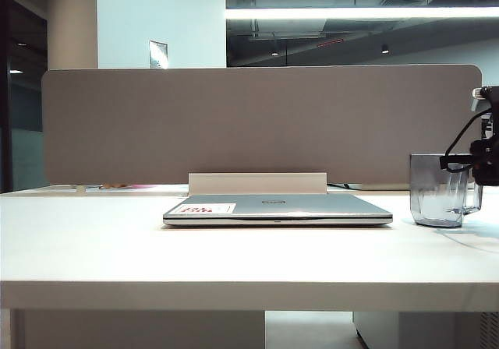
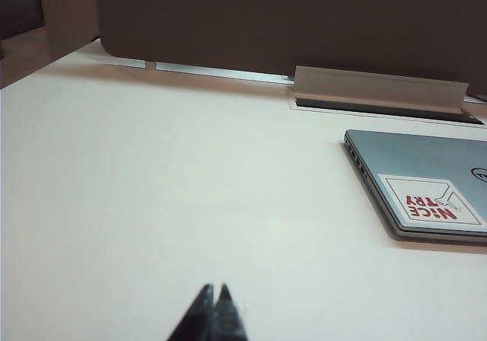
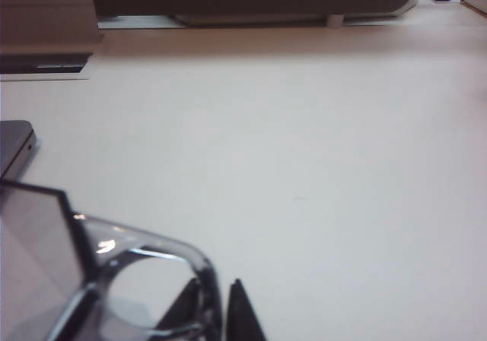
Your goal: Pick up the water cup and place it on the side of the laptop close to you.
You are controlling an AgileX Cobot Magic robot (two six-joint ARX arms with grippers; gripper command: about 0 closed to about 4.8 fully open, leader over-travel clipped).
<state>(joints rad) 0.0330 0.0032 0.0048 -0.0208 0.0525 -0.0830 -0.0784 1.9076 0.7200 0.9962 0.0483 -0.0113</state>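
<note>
Exterior view: water cup point(image 1: 440, 191) upright on bench point(image 1: 234, 248), right of the closed laptop point(image 1: 277, 209), handle facing away from it. Right wrist view only: right claw point(image 3: 217, 310) clenched on the cup's handle point(image 3: 152, 280). Left wrist view: left claw point(image 2: 213, 310) clenched, empty, left of laptop; white block point(image 2: 378, 90) behind the laptop.

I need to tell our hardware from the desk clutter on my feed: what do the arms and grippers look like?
The right gripper, at the exterior view's right edge, is black and blocky, with a thin black cable looping above it and a pale fitting on top. In its wrist view the fingertips are dark, tapering wedges. The left gripper shows only two similar dark pointed tips. No markings are visible.
</note>
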